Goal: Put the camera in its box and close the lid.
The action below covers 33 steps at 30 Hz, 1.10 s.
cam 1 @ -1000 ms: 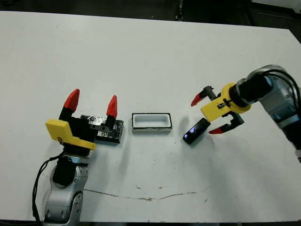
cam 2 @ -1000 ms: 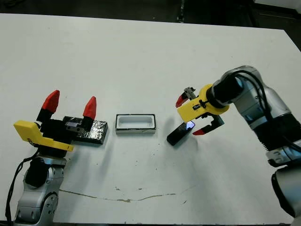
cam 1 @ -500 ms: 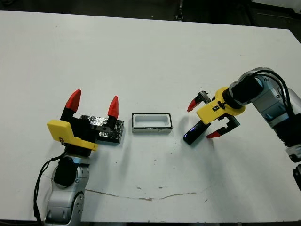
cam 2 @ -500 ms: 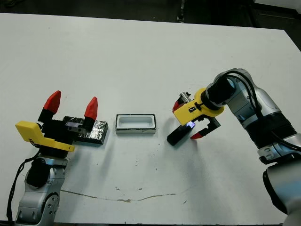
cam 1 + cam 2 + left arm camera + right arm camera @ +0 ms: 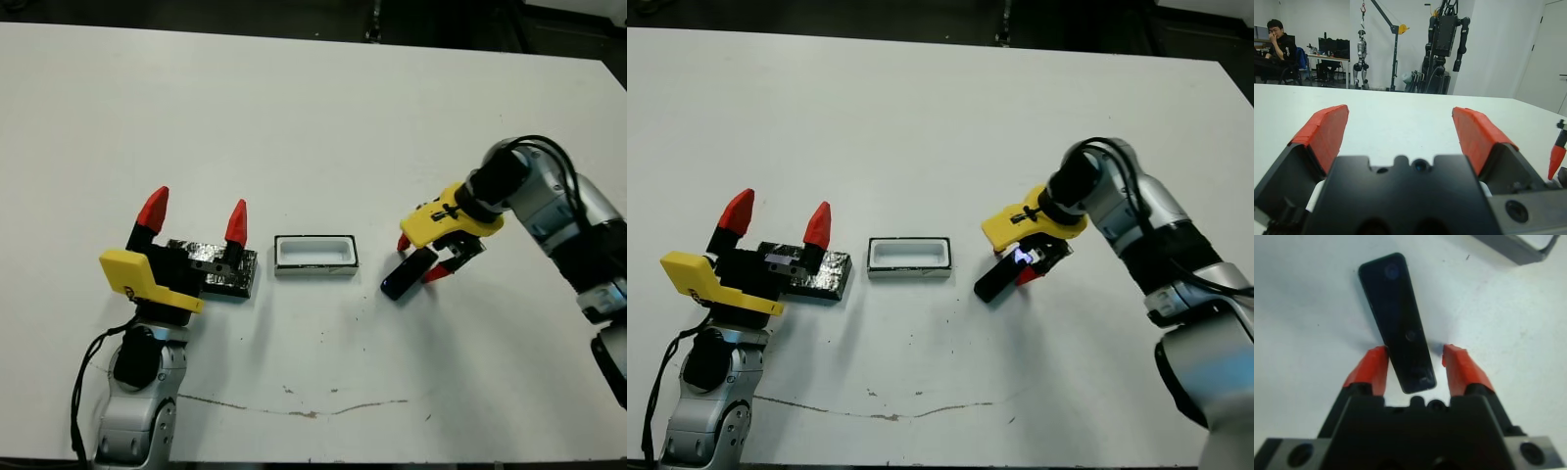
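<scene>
Starting toward the white table's [image 5: 323, 117] left edge: left gripper [image 5: 192, 217] raised with its red-tipped fingers spread wide and gripping nothing, poised over the flat black speckled lid [image 5: 217, 271], most likely parked there so as to be ready for the closing step. Just beside the lid, near the table's middle: small oblong box with white inner walls and a dark shiny outside [image 5: 315, 255], lying open and empty, mouth upward to receive its load. Further toward the right edge, a short gap from the box: slim glossy black camera bar [image 5: 405, 274], flat on the table and angled to the box. Straddling the bar's far end, right gripper [image 5: 1414, 363] lowered with one red finger to either side of the narrow body, a sliver of table visible between each pad and the bar, so apparently lined up for a pinch across the width but not yet gripping.
</scene>
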Tool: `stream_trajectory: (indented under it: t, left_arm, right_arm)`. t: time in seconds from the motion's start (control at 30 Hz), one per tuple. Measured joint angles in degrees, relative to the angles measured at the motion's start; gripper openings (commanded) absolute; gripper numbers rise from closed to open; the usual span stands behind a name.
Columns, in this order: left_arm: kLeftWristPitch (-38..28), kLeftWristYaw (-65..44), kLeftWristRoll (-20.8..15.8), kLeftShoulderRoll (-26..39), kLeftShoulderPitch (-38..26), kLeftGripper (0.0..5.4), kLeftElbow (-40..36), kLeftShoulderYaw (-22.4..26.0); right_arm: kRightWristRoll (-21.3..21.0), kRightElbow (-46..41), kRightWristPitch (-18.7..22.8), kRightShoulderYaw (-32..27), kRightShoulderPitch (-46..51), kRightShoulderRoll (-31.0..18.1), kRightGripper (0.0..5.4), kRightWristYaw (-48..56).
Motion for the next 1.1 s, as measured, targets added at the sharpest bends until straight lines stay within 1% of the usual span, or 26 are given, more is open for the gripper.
stream_trajectory:
  t: [0.07,0.17,0.4,0.5,0.67,0.73,0.77,0.83,0.9,1.0,1.1]
  left_arm:
    - [0.1,0.2,0.0,-0.2,0.0,5.40,0.0,0.0]
    - [0.2,1.0,0.1,-0.6,0.0,5.40,-0.2,-0.1]
    - [0.1,1.4,1.0,-0.6,0.0,5.40,-0.2,-0.1]
    - [0.1,1.5,1.0,-0.6,0.0,5.40,-0.2,0.0]
    - [0.0,1.6,1.1,-0.6,0.0,5.40,-0.2,0.0]
    - [0.0,1.7,1.1,-0.6,0.0,5.40,-0.2,0.0]
    - [0.0,1.7,1.1,-0.6,0.0,5.40,-0.2,-0.1]
    - [0.0,1.7,1.0,-0.7,0.1,5.40,-0.2,-0.1]
    - [0.0,1.7,0.9,-0.8,0.2,5.40,-0.2,-0.1]
    - [0.1,1.7,0.9,-0.8,0.2,5.40,-0.3,-0.1]
    - [0.1,1.8,0.9,-0.8,0.2,5.40,-0.3,-0.1]
  right_arm:
    - [0.5,0.9,0.0,2.1,-1.4,0.1,2.08,0.0]
    - [2.5,2.4,0.0,4.9,-3.0,0.1,1.66,0.0]
    - [6.5,2.3,0.0,11.9,-5.9,-0.6,1.66,0.0]
    - [8.0,1.9,0.0,12.4,-6.2,-1.4,1.66,0.0]
    - [10.5,-0.2,0.0,5.9,-6.2,-4.4,1.66,0.1]
    - [12.0,-0.7,0.9,3.3,-6.1,-5.2,1.66,0.1]
    - [12.8,-1.1,2.2,2.4,-6.2,-5.4,1.66,0.1]
    - [14.2,-1.8,6.4,0.4,-6.0,-5.7,1.66,0.1]
    - [15.5,-2.9,10.1,-3.3,-5.1,-5.7,1.66,0.0]
    - [17.2,-4.6,13.7,-8.8,-2.9,-5.7,1.66,-1.0]
    - [18.7,-6.8,16.2,-13.2,-0.2,-5.7,1.66,-3.0]
